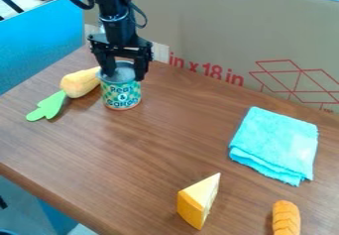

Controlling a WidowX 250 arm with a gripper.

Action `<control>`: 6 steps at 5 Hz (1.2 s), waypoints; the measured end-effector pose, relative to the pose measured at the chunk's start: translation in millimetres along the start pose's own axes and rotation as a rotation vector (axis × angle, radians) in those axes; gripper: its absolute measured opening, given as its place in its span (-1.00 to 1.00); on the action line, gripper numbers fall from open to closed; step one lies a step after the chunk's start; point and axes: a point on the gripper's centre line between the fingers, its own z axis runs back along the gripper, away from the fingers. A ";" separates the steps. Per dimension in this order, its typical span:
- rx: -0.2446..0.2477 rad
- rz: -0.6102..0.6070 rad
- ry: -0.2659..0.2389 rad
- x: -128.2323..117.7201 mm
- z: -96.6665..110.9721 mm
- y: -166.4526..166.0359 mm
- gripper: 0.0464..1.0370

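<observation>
At the upper left of the camera view, the black gripper (124, 74) points down at the top of an upright can (121, 94) with a green and yellow checked label. It overlaps the can's rim. The can stands on the brown wooden table (159, 140). Just left of the can lies a pale yellow toy vegetable (80, 83) with flat green leaves (47, 106) pointing to the lower left; its right end comes close to the can or meets it.
A folded turquoise cloth (276, 142) lies at the right. Near the front are a yellow-orange wedge (198, 200) and an orange ridged piece (286, 219). A cardboard wall (218, 26) borders the table's back, and a blue panel (39, 45) stands at the left.
</observation>
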 end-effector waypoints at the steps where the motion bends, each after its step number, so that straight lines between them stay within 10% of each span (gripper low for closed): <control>1: 0.029 0.003 -0.020 0.0 -3.7 1.4 0.93; 3: 0.066 0.012 0.093 -36.2 -0.1 -2.4 0.93; 6: -0.011 -0.059 0.287 -117.7 17.5 -21.7 0.93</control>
